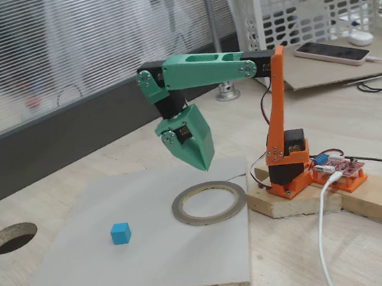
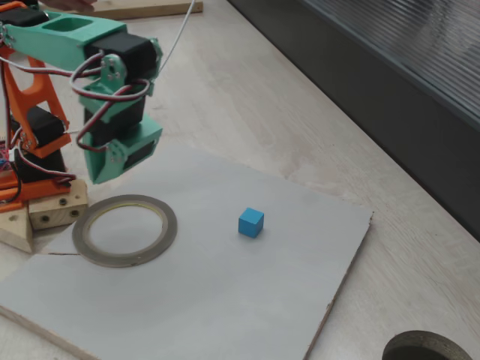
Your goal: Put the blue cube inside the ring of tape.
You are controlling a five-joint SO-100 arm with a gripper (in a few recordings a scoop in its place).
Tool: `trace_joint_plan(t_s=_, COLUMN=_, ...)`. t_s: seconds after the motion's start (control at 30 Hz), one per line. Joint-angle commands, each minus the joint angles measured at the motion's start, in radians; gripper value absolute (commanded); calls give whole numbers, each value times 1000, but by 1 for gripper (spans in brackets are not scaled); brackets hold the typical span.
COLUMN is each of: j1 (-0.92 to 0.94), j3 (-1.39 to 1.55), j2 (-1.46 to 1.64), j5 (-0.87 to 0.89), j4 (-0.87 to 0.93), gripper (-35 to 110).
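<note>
The blue cube (image 1: 120,233) (image 2: 251,223) rests alone on the pale grey board (image 1: 157,274) (image 2: 225,300), a tiny bright cyan block. The ring of tape (image 1: 187,214) (image 2: 124,260) lies flat on the same board near the arm's base, and its wide opening holds nothing. My green gripper (image 1: 202,163) (image 2: 102,177) hangs above the board by the far edge of the ring, pointing down. Its fingers sit together in a wedge with nothing between them. The cube is well away from the gripper, on the far side of the ring from the arm.
A dark round hole (image 1: 11,238) (image 2: 427,349) is cut in the wooden tabletop past the board's corner. The arm's orange base (image 1: 288,168) stands on a wood block with a white cable (image 1: 327,242) trailing off. A dark partition (image 2: 390,97) runs along the table's edge.
</note>
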Motion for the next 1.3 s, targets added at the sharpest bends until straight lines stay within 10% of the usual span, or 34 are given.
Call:
trace_joint_plan(t_s=0.0, j1=-86, j3=-11, j2=11, j5=12, j4=-54, gripper=0)
trace_joint_plan(t_s=0.57, j1=-137, j3=-21, j2=-72, j5=6, j4=-488, gripper=0)
trace_joint_plan(t_s=1.27, j1=-227, j3=-558, j2=-400, j5=12, j4=-505, gripper=0)
